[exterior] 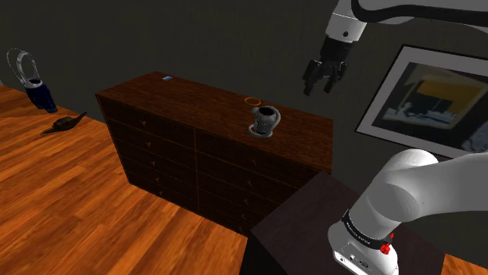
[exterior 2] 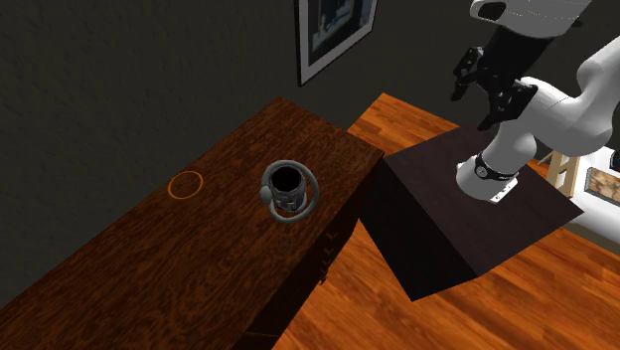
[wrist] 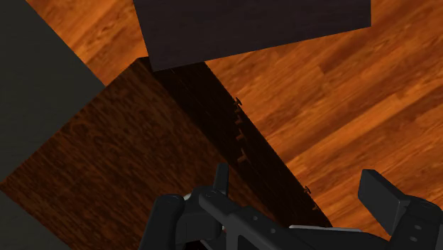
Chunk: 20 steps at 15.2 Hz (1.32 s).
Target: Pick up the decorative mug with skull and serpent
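While the gripper (exterior: 317,86) hangs high in the air with its two fingers spread apart and nothing between them, the grey mug (exterior: 264,121) stands upright on the dark wooden dresser (exterior: 188,98), towards the end nearest the stand (exterior: 305,223) (a thin orange ring (exterior: 252,101) lies near it), well below the gripper.
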{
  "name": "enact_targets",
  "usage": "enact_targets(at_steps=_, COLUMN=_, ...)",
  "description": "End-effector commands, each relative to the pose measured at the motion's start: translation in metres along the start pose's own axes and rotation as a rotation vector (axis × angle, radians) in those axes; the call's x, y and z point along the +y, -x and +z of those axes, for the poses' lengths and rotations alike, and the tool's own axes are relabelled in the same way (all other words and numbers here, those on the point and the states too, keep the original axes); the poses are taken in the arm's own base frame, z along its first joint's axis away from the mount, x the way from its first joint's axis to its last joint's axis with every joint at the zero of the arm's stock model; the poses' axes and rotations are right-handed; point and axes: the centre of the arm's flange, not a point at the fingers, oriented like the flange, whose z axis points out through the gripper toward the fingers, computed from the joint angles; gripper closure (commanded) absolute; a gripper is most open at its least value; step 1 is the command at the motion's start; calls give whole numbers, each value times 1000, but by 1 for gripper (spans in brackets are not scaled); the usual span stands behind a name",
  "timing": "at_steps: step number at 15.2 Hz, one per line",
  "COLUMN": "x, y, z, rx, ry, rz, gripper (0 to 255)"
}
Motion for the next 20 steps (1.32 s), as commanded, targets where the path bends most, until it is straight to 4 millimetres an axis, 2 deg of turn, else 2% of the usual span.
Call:
enact_targets(at_steps=1, x=0, y=0, z=0, rx=0, ry=0, rz=0, gripper=0)
enact_targets(at_steps=20, x=41, y=-205, z=149, rx=-60, ry=60, rz=-26, gripper=0)
